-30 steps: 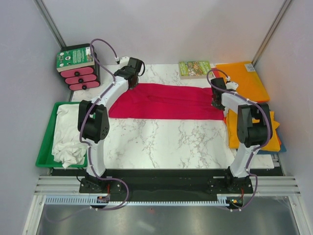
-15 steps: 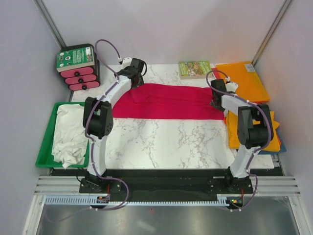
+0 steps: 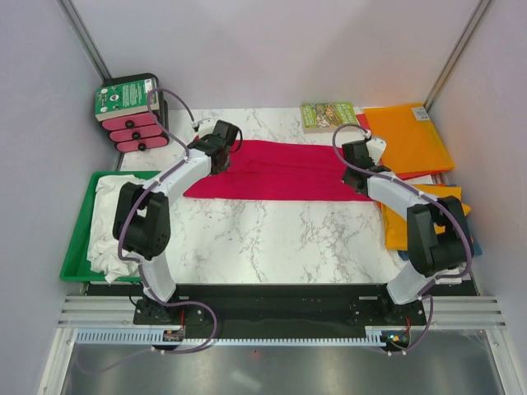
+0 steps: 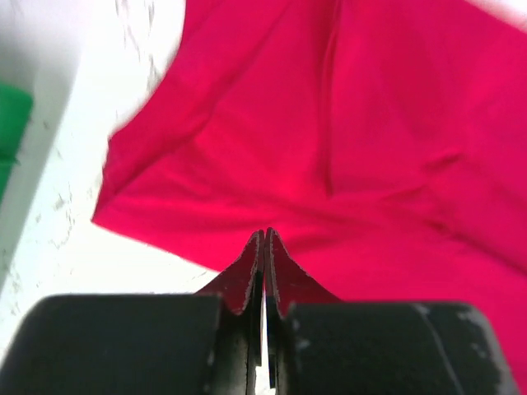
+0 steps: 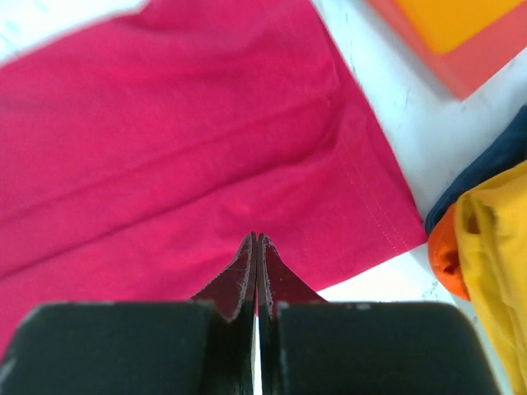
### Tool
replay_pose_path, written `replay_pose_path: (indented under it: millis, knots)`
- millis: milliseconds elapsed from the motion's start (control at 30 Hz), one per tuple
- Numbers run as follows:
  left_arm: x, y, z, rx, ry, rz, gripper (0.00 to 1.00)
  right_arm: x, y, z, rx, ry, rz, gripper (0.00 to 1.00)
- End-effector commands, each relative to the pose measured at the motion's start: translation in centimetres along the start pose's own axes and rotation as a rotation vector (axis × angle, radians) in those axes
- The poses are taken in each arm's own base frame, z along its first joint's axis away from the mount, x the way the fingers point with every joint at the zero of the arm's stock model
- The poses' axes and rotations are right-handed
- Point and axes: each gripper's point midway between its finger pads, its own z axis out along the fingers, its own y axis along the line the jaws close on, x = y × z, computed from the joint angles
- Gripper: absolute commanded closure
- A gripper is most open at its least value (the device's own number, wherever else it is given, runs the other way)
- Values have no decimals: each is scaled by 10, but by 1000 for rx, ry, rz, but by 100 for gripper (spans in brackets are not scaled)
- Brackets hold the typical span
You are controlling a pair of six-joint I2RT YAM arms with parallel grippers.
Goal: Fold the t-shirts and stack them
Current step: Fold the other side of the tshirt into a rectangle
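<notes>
Across the far half of the desk [image 3: 280, 234] the crimson t-shirt [image 3: 284, 169] lies flat as one long band. Only the top view shows the whole scene. The left gripper [image 3: 216, 156] stands over the left end of this band and the right gripper [image 3: 356, 169] over its right end. A white t-shirt [image 3: 115, 222] lies crumpled in the green tray [image 3: 76, 247] at the left edge. A flat, stiff orange thing lies at the far right corner, and an orange t-shirt [image 3: 432, 222] lies at the right edge. A book [image 3: 328, 115] lies at the far edge, and a box with pink drawers [image 3: 128, 115] stands at the far left corner.

From above, the jaws are too small to judge. The wrist views show them. On both arms the two fingers are pressed together, and no cloth shows between them.

On the left wrist, the closed tips point at the near edge of the crimson t-shirt, just beside its sleeve. On the right wrist, the closed tips point at the near edge as well, close to the stitched hem at the shirt's right end. Whether the tips touch the cloth, I cannot tell. The right wrist view also shows a dark blue cloth [image 5: 494, 164] under the orange t-shirt.
</notes>
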Motion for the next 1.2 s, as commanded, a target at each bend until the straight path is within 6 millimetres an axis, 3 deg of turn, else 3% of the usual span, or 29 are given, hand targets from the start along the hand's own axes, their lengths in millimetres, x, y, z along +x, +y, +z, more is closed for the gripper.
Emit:
replay_pose_path:
  millis: [0, 300, 500, 600, 733, 967, 1167]
  knots:
    - [45, 6, 22, -27, 102, -37, 98, 29, -2, 20, 24, 98, -24, 100]
    - [64, 8, 61, -58, 203, -77, 98, 40, 12, 42, 46, 128, -30, 100]
    - [89, 49, 75, -163, 270, -139, 97, 63, 14, 46, 57, 177, -70, 100]
    - [101, 59, 76, -177, 314, -143, 96, 72, 14, 45, 61, 202, -83, 100]
    - [111, 69, 67, -184, 349, -133, 96, 82, 10, 38, 73, 237, -98, 100]
    - [137, 102, 38, -210, 385, -104, 96, 98, -9, 6, 82, 264, -130, 100]
    - [138, 121, 19, -222, 363, -75, 94, 107, -11, -21, 61, 262, -167, 100]
